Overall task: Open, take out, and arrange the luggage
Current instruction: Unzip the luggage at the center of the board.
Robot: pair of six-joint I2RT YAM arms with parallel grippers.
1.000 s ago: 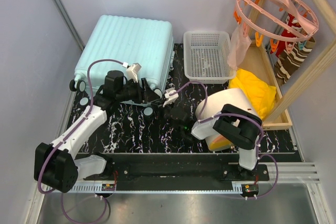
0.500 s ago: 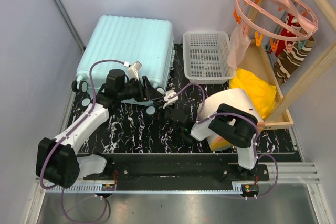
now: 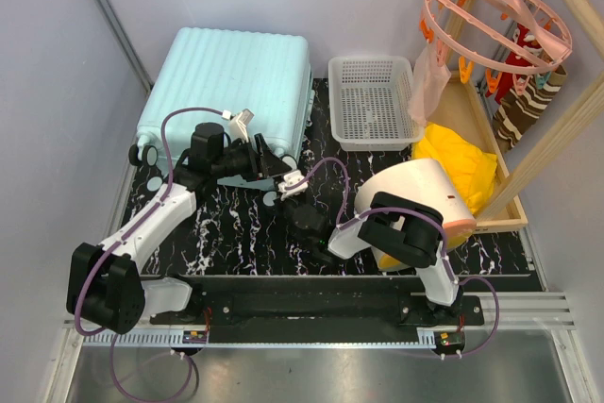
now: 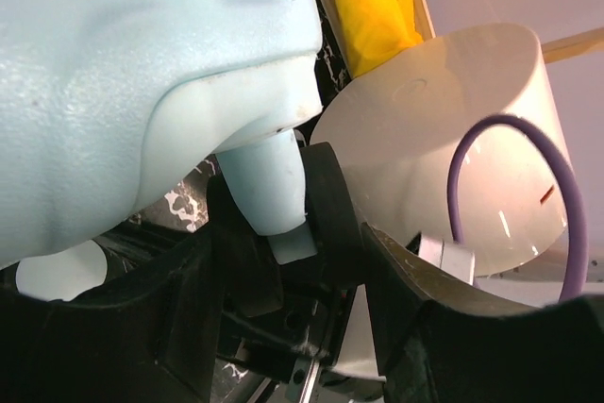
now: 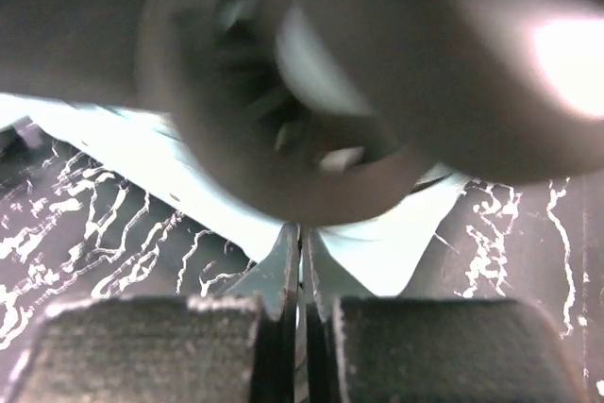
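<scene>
- The luggage [image 3: 231, 82] lies flat and closed at about 11 o'clock on the black marbled mat [image 3: 236, 224]. Its ribbed shell faces up and its wheels point toward the arms.
- No gap shows along its edge from above, so I judge the first step, opening it, as not yet done.
- What is inside cannot be seen. Taking out and arranging therefore remain to be done in full.
- The left gripper [image 3: 269, 165] is at the luggage's 5 o'clock corner. In the left wrist view its jaws stand about half open around the corner wheel [image 4: 330, 214], which fills the gap between them. This looks like a hold on that corner, though how firm it is I cannot tell.
- The right gripper [image 3: 288, 184] sits just beside the same corner, at 5 o'clock from the left one. Its jaws are pressed fully together with nothing between them. In its own view a blurred wheel and the pale shell lie close ahead.
- Both arms are working at one wheel corner, which reads as steadying or turning the luggage before the seam is reached.
- A white basket [image 3: 370, 61] sits at 1 o'clock on the mat, a cream cylinder [image 3: 415, 195] at 4 o'clock and a yellow cloth [image 3: 462, 158] at 3 o'clock.
</scene>
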